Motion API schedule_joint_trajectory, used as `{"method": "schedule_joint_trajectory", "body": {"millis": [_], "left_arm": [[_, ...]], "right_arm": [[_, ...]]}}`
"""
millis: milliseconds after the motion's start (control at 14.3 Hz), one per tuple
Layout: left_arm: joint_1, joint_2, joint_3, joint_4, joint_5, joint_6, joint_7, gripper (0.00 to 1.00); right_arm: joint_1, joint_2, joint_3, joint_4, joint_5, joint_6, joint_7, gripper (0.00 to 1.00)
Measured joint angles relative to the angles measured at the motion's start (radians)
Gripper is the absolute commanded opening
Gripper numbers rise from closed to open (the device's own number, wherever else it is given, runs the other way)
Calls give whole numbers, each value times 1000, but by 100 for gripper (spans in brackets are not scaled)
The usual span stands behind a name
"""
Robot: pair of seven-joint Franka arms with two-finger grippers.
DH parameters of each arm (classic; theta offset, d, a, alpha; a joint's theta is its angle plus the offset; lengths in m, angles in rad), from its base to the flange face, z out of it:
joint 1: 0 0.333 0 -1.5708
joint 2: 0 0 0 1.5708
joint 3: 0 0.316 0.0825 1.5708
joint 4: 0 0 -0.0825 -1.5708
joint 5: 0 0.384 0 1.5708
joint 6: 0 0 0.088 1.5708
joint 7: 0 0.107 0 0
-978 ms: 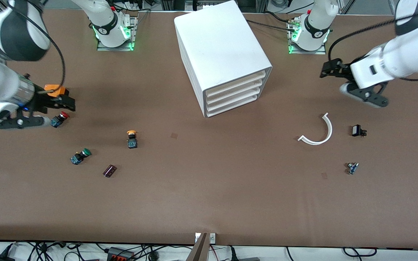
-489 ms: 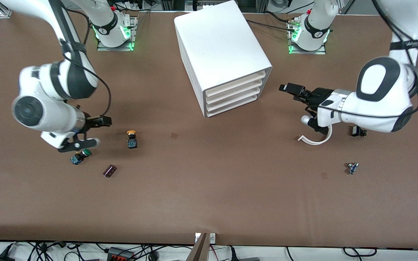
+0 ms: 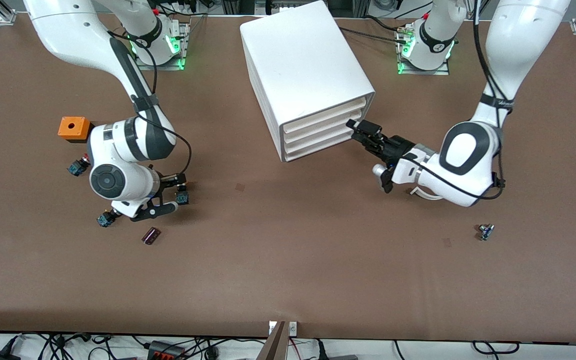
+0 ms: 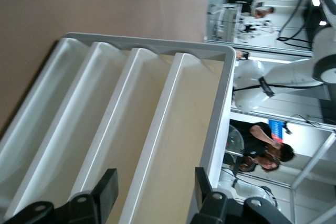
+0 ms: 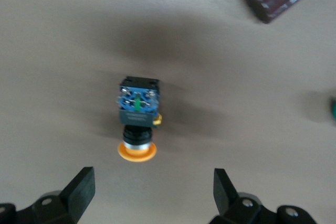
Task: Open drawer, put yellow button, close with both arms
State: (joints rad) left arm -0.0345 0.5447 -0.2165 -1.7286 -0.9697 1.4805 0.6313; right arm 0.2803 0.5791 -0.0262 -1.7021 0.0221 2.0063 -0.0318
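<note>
The white cabinet (image 3: 303,60) stands at the table's middle with all four drawers shut. The top drawer (image 3: 325,117) also shows in the left wrist view (image 4: 195,129). My left gripper (image 3: 364,130) is open, right in front of the drawers at the corner toward the left arm's end; in its wrist view (image 4: 155,182) the fingers straddle the top drawer's front. The yellow button (image 5: 137,124) lies on its side on the table. My right gripper (image 3: 177,194) is open and low over it, hiding the cap in the front view; only the blue base (image 3: 183,198) shows there. The button lies just ahead of the open fingertips (image 5: 153,182).
An orange box (image 3: 73,128), a red button (image 3: 78,166), a green button (image 3: 104,219) and a dark brown piece (image 3: 151,235) lie round the right arm. A white curved strip (image 3: 420,194) peeks from under the left arm. A small part (image 3: 486,231) lies nearer the camera.
My right gripper has swung from the red button to over the yellow button. My left gripper has moved from the table's end to the cabinet's front.
</note>
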Motion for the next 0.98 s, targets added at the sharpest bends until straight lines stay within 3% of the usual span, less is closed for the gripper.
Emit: {"method": "schedule_joint_trajectory", "body": {"millis": [140, 349, 559, 699, 769, 839, 978], "left_arm": [[0, 18, -5, -41, -32, 16, 87, 51], [3, 21, -7, -91, -69, 18, 137, 40], [6, 21, -32, -124, -73, 17, 167, 36], [6, 21, -42, -162, -73, 17, 205, 35], [6, 21, -43, -181, -73, 17, 221, 29], [6, 21, -43, -197, -73, 18, 232, 14], [10, 19, -44, -208, -86, 6, 238, 0]], "right_arm": [[6, 17, 0, 0, 12, 22, 1, 100], [9, 52, 0, 0, 16, 57, 1, 100], [13, 85, 0, 0, 16, 84, 1, 100], [13, 98, 0, 0, 17, 90, 1, 76], [13, 100, 0, 0, 17, 90, 1, 66], [13, 101, 0, 0, 17, 90, 1, 60], [13, 101, 0, 0, 19, 90, 1, 57]]}}
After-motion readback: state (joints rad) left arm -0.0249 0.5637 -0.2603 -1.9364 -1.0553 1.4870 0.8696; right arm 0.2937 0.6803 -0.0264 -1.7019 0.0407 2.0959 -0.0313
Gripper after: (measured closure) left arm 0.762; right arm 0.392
